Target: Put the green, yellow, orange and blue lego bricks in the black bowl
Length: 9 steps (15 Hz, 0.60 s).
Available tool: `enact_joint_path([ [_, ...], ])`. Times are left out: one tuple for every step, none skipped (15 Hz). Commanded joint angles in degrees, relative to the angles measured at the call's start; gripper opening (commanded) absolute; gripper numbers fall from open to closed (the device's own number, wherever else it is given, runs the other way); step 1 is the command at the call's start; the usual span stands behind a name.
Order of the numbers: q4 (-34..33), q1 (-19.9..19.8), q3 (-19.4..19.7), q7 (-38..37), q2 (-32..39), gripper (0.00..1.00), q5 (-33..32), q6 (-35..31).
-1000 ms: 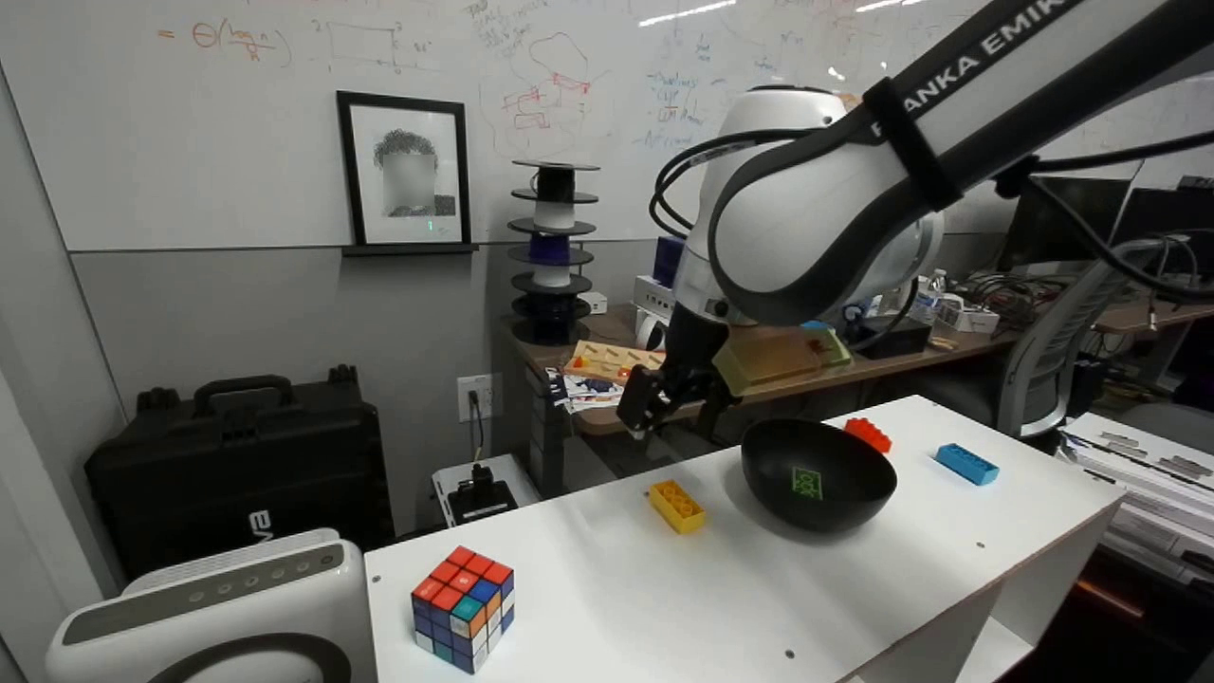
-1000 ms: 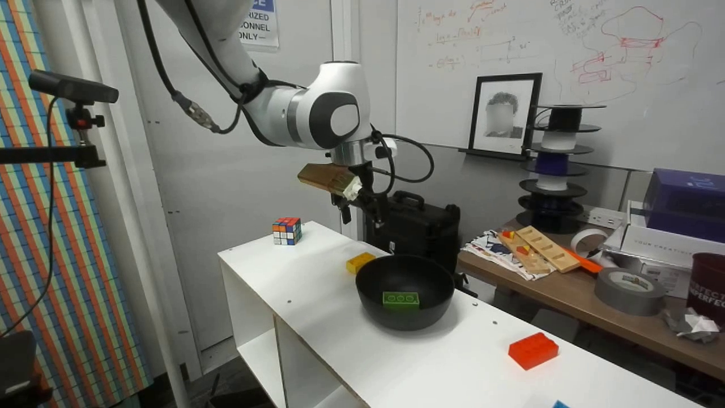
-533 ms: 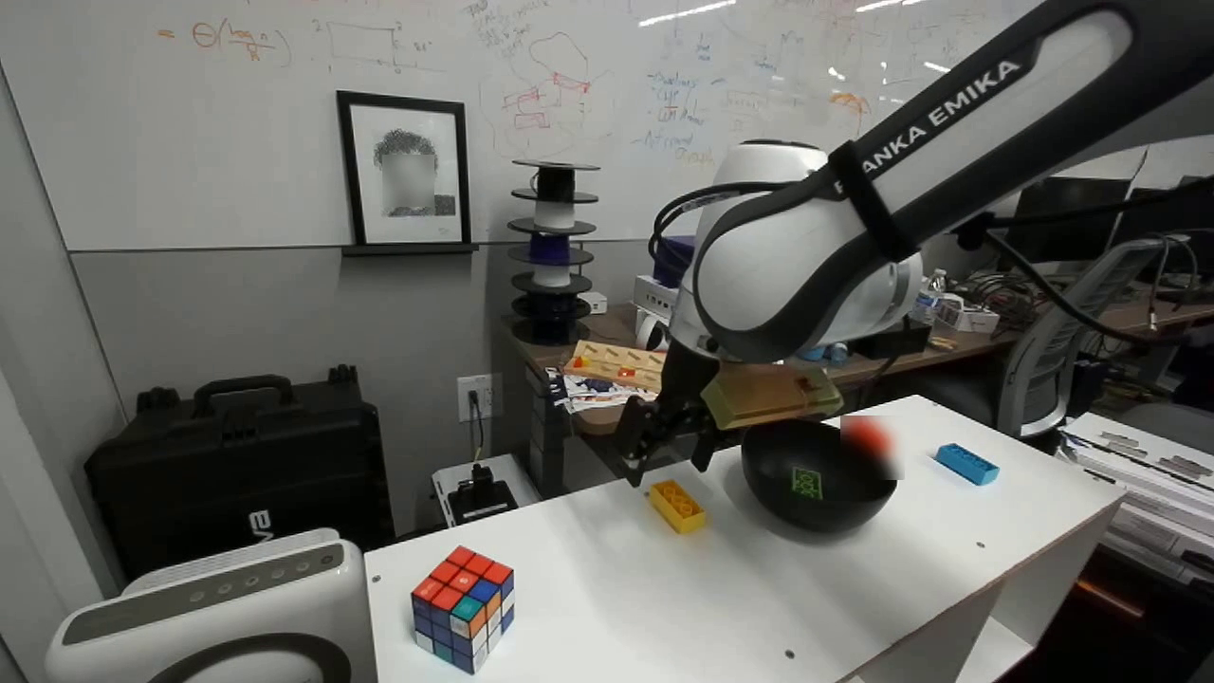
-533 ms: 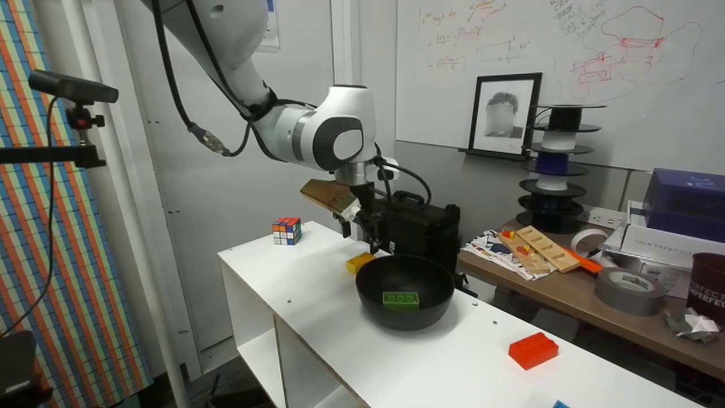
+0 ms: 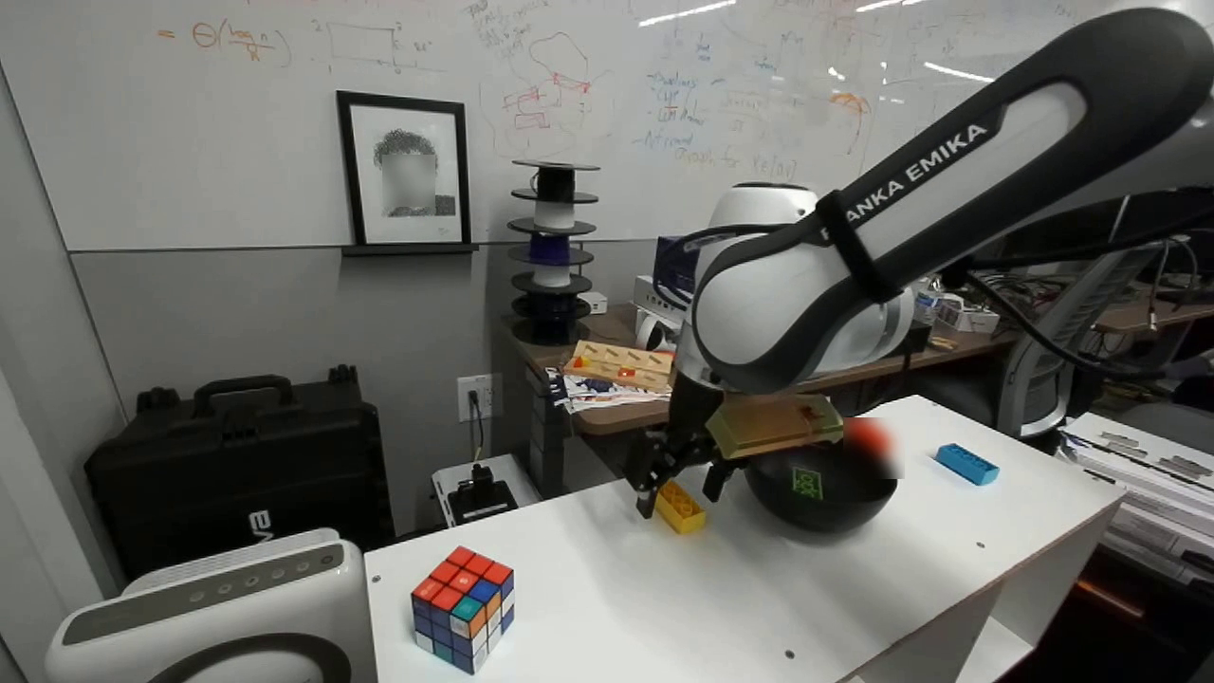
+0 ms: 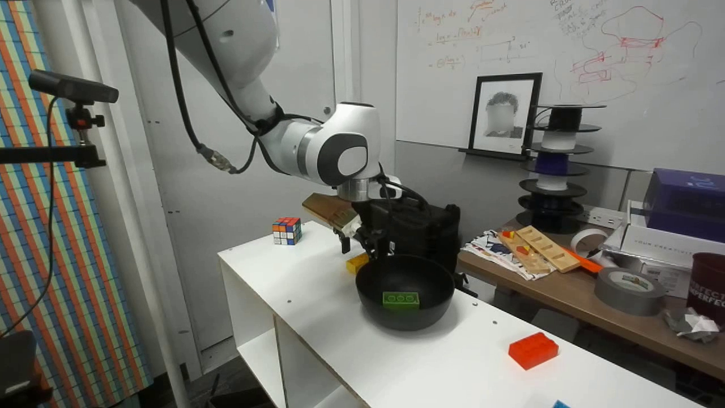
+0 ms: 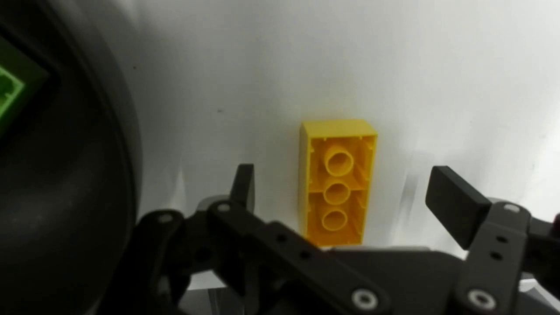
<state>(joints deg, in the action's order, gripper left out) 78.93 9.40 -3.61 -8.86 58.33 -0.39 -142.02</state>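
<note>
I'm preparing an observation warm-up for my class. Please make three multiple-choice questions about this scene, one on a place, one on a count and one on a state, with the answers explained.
1. Where is the green brick?
A) On the desk
B) Inside the black bowl
C) Beside the puzzle cube

2. How many bricks lie on the white surface, outside the bowl?
A) One
B) Two
C) Three

3. What state is the hand in?
A) Open
B) Shut on a brick
C) Shut, holding nothing

Answers:
1: B; both exterior views show it within the bowl.
2: C; the yellow brick, the orange-red brick and the blue brick lie there.
3: A; the wrist view shows its fingers spread, with gaps on both sides of the yellow brick.
</note>
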Motion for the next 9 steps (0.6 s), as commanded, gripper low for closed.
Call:
enact_joint_path([
  [-5.26,-0.25,-0.11,0.69,3.31,1.0,1.08,2.0],
  [-6.15,-0.35,-0.3,0.89,4.0,1.0,1.16,2.3],
  [-7.05,-0.38,-0.4,1.19,4.65,0.75,1.09,2.37],
  [-7.83,-0.42,-0.62,1.24,5.11,0.75,1.25,2.84],
  [-8.61,-0.73,-1.51,1.47,5.1,0.66,1.95,4.13],
  [-9.25,-0.71,-1.67,1.32,5.14,0.59,2.14,5.02],
  [-9.77,-0.43,-1.72,1.04,4.94,0.49,2.18,6.31],
  [-10.32,0.02,-1.62,0.45,4.64,0.42,2.18,7.82],
  [-10.72,0.23,-1.96,0.55,4.35,0.35,2.4,9.27],
])
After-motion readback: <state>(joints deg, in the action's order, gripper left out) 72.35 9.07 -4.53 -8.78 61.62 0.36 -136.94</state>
